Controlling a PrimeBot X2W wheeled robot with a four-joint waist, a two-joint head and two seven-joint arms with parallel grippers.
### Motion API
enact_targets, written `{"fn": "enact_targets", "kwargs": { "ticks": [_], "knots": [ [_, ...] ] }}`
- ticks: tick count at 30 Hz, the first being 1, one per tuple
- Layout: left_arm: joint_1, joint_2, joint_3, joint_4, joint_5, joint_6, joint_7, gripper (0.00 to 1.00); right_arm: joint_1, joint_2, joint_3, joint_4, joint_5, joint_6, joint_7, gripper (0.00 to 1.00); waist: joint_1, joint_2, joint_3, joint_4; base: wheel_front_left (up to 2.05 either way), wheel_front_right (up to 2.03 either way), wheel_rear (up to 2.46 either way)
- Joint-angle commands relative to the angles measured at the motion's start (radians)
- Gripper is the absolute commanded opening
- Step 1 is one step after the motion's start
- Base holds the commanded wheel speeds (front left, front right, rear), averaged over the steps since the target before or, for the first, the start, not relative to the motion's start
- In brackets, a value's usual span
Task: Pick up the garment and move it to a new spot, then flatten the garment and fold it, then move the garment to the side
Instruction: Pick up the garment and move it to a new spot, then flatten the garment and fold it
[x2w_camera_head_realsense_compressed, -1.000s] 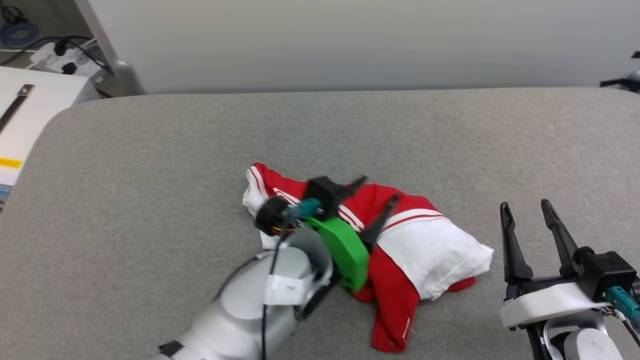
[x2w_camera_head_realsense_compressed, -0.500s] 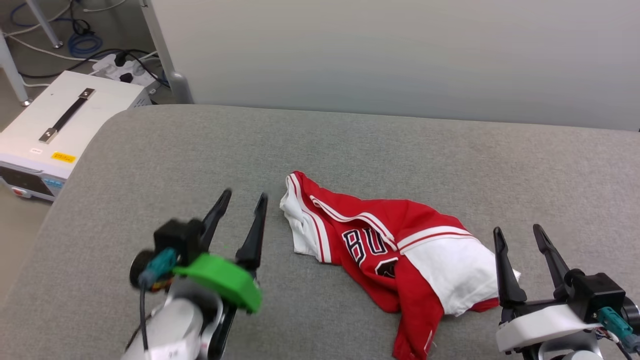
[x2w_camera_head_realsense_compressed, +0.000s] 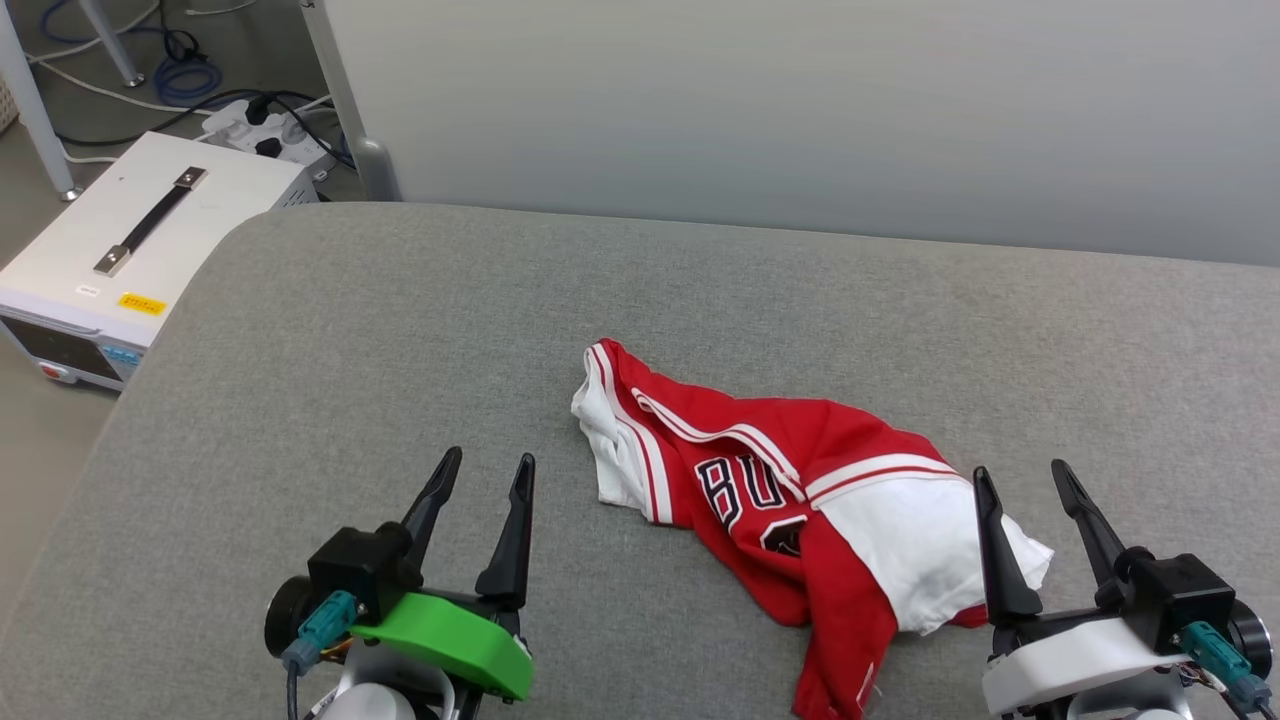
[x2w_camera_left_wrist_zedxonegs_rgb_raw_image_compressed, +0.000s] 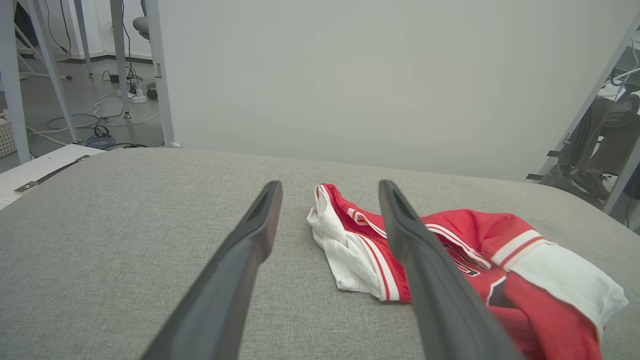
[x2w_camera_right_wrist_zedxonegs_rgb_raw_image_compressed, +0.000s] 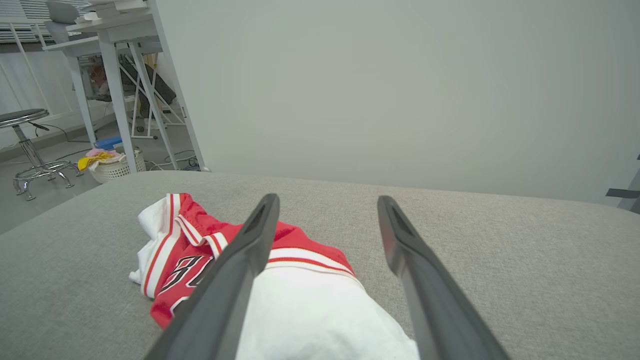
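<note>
The garment (x2w_camera_head_realsense_compressed: 790, 490), a red jersey with white sleeves and black lettering, lies crumpled on the grey cushioned surface (x2w_camera_head_realsense_compressed: 400, 340), right of centre. My left gripper (x2w_camera_head_realsense_compressed: 487, 472) stands open at the lower left, apart from the garment, with nothing between its fingers. My right gripper (x2w_camera_head_realsense_compressed: 1022, 478) is open at the lower right, its left finger over the white sleeve's edge. In the left wrist view the garment (x2w_camera_left_wrist_zedxonegs_rgb_raw_image_compressed: 475, 245) lies ahead and to the right of the gripper (x2w_camera_left_wrist_zedxonegs_rgb_raw_image_compressed: 327, 187). The right wrist view has the garment (x2w_camera_right_wrist_zedxonegs_rgb_raw_image_compressed: 200, 245) ahead to the left, the gripper (x2w_camera_right_wrist_zedxonegs_rgb_raw_image_compressed: 327, 200) holding nothing.
A white box with a black handle (x2w_camera_head_realsense_compressed: 130, 240) stands on the floor past the surface's left edge, with cables and a power strip (x2w_camera_head_realsense_compressed: 255, 125) behind it. A pale wall panel (x2w_camera_head_realsense_compressed: 800, 110) closes off the far side. A person's legs (x2w_camera_left_wrist_zedxonegs_rgb_raw_image_compressed: 595, 150) show at the far right.
My left gripper has moved away from over the garment and pulled back to the lower left, open. The head camera has shifted, so the whole scene has moved. The garment is shaped as before, lettering now showing.
</note>
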Motion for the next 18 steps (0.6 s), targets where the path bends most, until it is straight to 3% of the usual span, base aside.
{"fn": "enact_targets", "kwargs": {
  "ticks": [1,5,8,18],
  "knots": [
    [0.004,-0.010,0.009,0.004,0.013,-0.011,-0.006,1.00,0.006,-0.002,0.001,0.003,-0.008,-0.001,-0.006,1.00,0.0000,0.0000,0.005,0.005,0.00,0.00,0.00],
    [-0.006,-0.032,0.035,0.013,0.039,-0.036,-0.006,1.00,-0.017,-0.014,0.023,0.014,-0.031,-0.001,0.005,1.00,0.0000,0.0000,0.022,0.016,0.00,0.00,0.00],
    [-0.008,-0.051,0.052,0.022,0.055,-0.051,-0.006,1.00,-0.050,-0.045,0.060,0.022,-0.026,-0.001,0.074,1.00,0.0000,0.0000,0.038,0.026,0.00,0.00,0.00],
    [-0.027,-0.098,0.086,0.046,0.098,-0.089,-0.006,1.00,-0.228,-0.203,0.227,0.029,0.121,-0.001,0.581,1.00,0.0000,0.0000,0.101,0.079,0.00,0.00,0.00]
  ]
}}
